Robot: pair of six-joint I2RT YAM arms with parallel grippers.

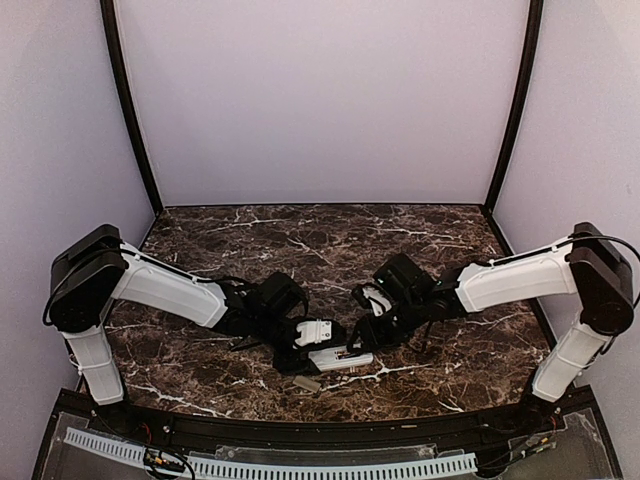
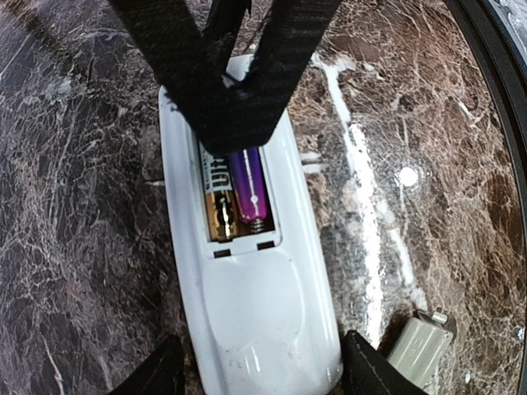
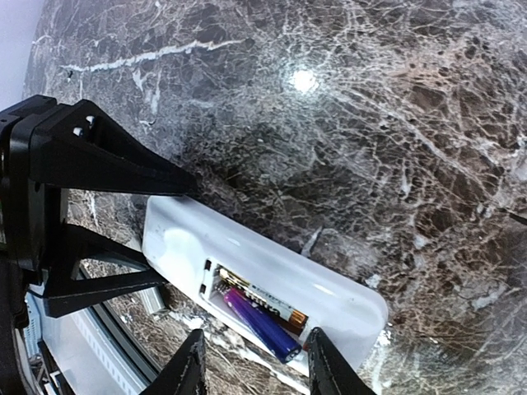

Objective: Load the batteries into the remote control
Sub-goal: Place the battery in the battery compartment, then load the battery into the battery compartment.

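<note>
Remote (image 2: 255, 313): bay up at the table's 6 o'clock, flanked by left gripper (image 2: 262, 372).
Batteries (image 2: 219, 210): both in the bay, purple cell (image 2: 249, 185) at 6 o'clock of the gold one.
Right gripper (image 3: 259, 364): jaws apart, straddling the purple cell.
Risk: purple seems to sit high, so a lifting fingertip could flick it out!

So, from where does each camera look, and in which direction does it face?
Top external: above and behind the arms, facing down at the table; both arms, the left gripper and the right gripper show.
Left wrist: on the left arm, facing down onto the remote control; its own fingertips flank the remote's end.
Right wrist: on the right arm, facing slantwise at the open bay; its own fingertips show below.
Shared: both wrist views show the batteries in the bay.
</note>
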